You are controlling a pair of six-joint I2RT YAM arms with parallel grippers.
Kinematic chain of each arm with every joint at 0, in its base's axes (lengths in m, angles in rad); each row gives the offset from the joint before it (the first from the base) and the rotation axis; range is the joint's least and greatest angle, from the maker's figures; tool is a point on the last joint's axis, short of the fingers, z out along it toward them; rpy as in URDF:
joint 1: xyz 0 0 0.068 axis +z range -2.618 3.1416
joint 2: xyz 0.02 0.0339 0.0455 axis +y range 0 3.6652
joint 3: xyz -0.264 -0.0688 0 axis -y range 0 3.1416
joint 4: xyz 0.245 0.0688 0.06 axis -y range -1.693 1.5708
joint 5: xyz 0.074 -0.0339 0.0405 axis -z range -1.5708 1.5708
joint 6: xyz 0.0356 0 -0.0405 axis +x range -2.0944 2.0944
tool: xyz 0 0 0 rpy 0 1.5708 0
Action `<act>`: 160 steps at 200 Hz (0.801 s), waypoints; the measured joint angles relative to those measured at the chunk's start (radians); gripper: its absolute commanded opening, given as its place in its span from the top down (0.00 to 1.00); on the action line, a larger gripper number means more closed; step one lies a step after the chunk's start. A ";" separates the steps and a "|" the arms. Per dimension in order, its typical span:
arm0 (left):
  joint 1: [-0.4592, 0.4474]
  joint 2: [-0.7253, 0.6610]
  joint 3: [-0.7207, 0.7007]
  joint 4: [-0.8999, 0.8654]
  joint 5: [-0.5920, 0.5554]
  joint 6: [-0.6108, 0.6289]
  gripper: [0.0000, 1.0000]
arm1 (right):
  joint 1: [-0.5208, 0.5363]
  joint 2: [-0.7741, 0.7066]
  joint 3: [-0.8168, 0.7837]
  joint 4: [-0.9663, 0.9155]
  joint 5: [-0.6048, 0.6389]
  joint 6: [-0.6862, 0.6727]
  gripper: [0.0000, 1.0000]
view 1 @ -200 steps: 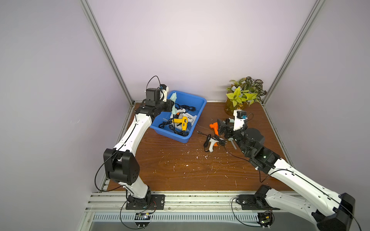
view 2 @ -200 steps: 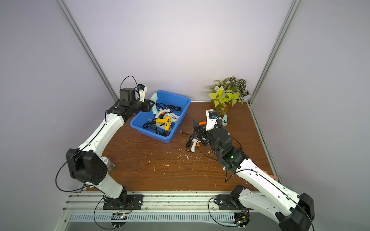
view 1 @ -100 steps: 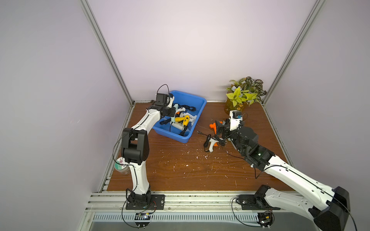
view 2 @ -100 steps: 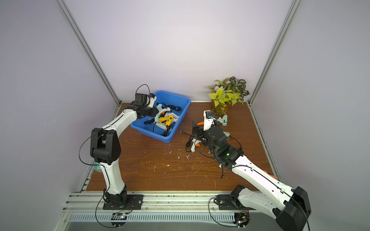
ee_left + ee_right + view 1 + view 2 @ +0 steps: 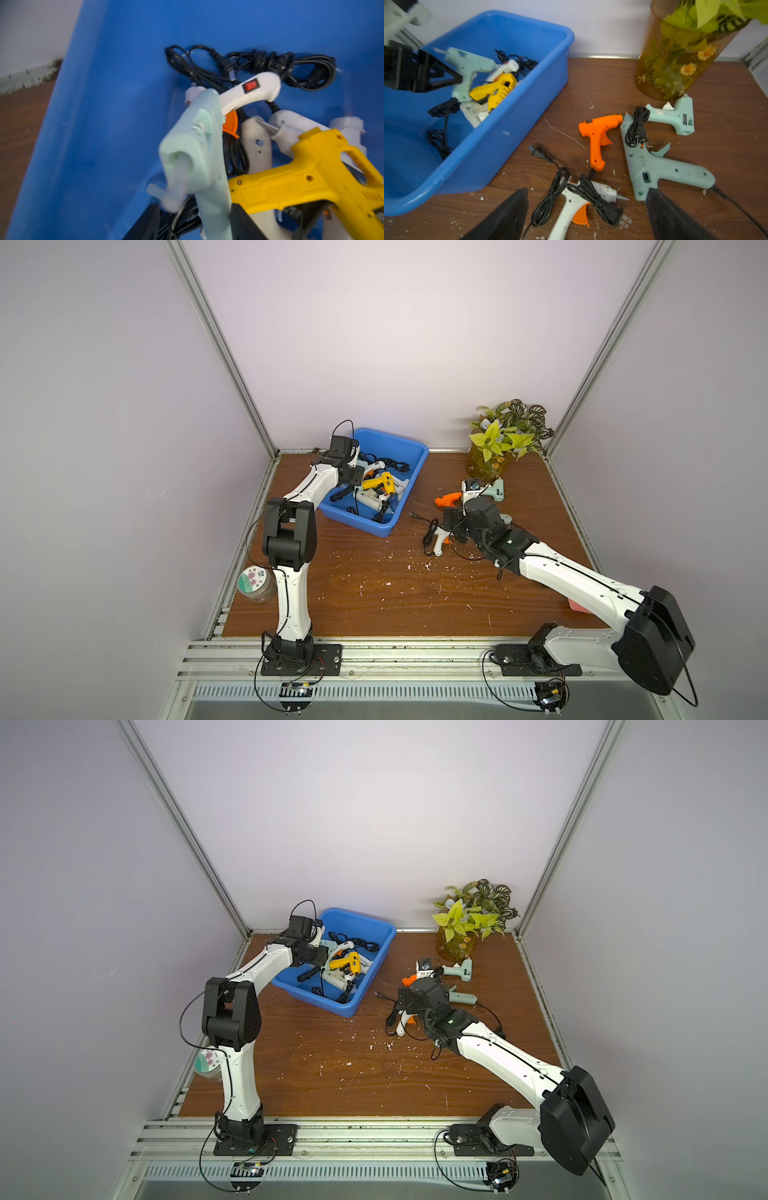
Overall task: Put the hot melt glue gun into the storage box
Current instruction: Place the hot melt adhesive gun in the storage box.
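Starting at the left, you have the left gripper (image 5: pixel 193 205) low inside the storage box (image 5: pixel 357 523), at its left side. A mint glue gun (image 5: pixel 193 145) sits between its jaws, above the yellow glue gun (image 5: pixel 301 176) and tangled cords. The jaws look parted wider than the handle, so I judge this to be the release; blur leaves me unsure whether the gun is quite free. Next, lift that arm straight up, clear of the rim.

To the right, over the table, your right gripper (image 5: pixel 587 190) hangs wide open and empty above the white glue gun (image 5: pixel 571 203). The orange glue gun (image 5: pixel 598 135) and the large mint gun (image 5: pixel 654 166) lie beyond it. Its next move calls for a descent that straddles the body, not the cord across it.

Only the right wrist view shows the mint glue gun side-on. Both top views give a sliver of it, yet they alone show the jar (image 5: pixel 255 585) at the near left edge.
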 measured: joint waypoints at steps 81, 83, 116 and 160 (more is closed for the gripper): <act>0.000 -0.136 -0.054 -0.035 -0.198 -0.080 0.09 | -0.171 0.024 -0.067 -0.034 -0.172 0.090 0.15; 0.000 -0.147 -0.058 -0.035 -0.199 -0.082 0.08 | -0.173 0.025 -0.068 -0.035 -0.175 0.089 0.15; 0.000 -0.358 -0.146 -0.002 -0.170 -0.140 0.01 | -0.206 0.045 -0.073 -0.039 -0.226 0.089 0.20; 0.000 -0.689 -0.491 0.198 -0.033 -0.248 0.01 | -0.248 0.079 -0.072 -0.040 -0.253 0.068 0.23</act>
